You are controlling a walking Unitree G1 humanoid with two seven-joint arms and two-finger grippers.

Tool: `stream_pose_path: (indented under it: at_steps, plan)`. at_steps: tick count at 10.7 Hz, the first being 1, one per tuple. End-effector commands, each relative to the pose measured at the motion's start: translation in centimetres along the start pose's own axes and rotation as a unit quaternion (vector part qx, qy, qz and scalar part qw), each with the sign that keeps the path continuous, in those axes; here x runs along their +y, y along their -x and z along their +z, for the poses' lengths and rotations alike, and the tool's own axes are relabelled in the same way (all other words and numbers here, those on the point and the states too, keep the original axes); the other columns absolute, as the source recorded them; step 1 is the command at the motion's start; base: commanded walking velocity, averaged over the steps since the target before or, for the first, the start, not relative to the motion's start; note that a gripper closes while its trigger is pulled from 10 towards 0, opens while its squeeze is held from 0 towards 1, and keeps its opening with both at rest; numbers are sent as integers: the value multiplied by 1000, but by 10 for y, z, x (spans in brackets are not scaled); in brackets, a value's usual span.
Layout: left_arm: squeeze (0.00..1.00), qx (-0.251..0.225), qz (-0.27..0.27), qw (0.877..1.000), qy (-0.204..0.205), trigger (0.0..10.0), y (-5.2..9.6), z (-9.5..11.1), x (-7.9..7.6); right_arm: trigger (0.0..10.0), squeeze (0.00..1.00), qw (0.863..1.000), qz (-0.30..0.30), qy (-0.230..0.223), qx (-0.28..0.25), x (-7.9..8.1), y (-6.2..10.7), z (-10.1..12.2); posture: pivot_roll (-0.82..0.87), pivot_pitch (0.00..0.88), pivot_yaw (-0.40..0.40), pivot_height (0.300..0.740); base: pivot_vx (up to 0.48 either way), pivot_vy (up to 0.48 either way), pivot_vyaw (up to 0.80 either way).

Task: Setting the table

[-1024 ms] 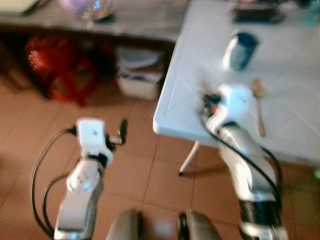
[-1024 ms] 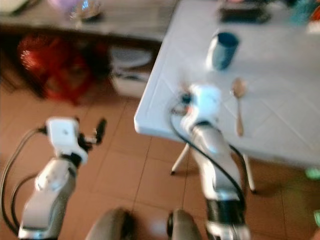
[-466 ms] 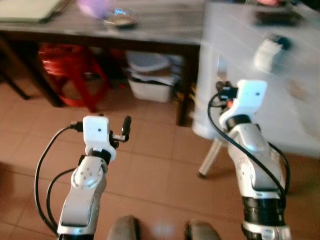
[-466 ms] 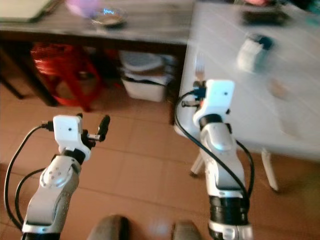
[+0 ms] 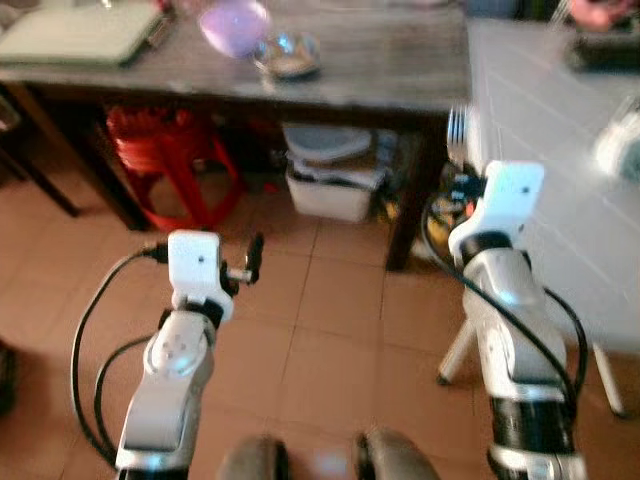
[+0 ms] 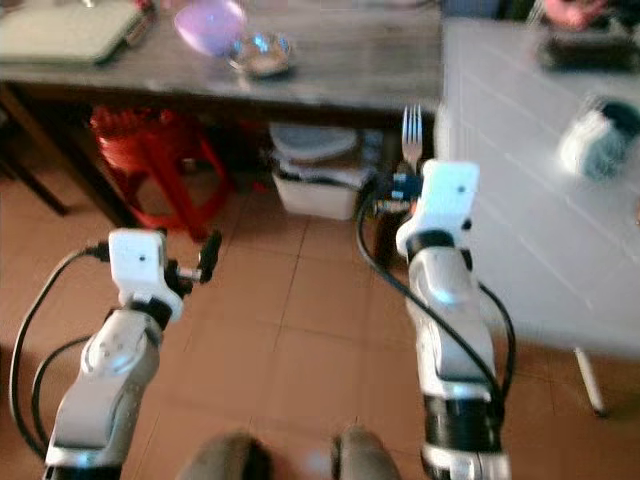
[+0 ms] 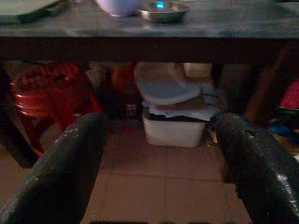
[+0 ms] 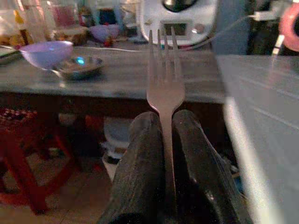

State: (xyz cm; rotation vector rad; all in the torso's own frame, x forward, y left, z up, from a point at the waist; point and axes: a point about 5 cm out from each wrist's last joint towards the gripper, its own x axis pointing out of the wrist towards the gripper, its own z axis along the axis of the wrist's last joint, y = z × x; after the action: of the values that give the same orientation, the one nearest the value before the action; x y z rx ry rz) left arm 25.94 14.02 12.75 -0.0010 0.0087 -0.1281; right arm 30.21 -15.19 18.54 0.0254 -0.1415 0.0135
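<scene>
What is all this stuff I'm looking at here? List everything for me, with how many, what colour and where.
fork: one, silver, level, clamped in the right gripper
bowl: one, purple, on the dark table
dish: one, shiny metal, beside the bowl
dark table: one, grey-brown wood, ahead
white table: one, on the robot's right
cup: one, blurred, white and teal, on the white table
stool: one, red, under the dark table
tub: one, white, under the dark table
floor: terracotta tiles
left gripper: black, open, holds nothing
right gripper: black, shut on the fork
</scene>
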Motion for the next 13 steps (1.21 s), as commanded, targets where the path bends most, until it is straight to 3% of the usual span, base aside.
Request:
stream_pose_path:
  at_steps: [1,5,11,13]
  plan:
    - [0,2,6,1000,-10,10000,2,-1,6,0,0,1000,7,-4,-8,7,0,3,-60,151,44,740,352,326,0]
    - [0,-7,-3,1000,-22,10000,2,2,1,0,0,1000,-10,7,-11,3,1,1,-58,149,45,740,439,82,0]
    - [0,-5,-44,999,-31,10000,12,-2,-10,0,0,996,-58,48,45,-30,48,-31,-60,142,51,740,480,0,0]
    - [0,-8,-50,998,-31,10000,11,-1,-11,0,0,995,-66,55,40,-35,47,-29,-66,141,59,740,480,0,0]
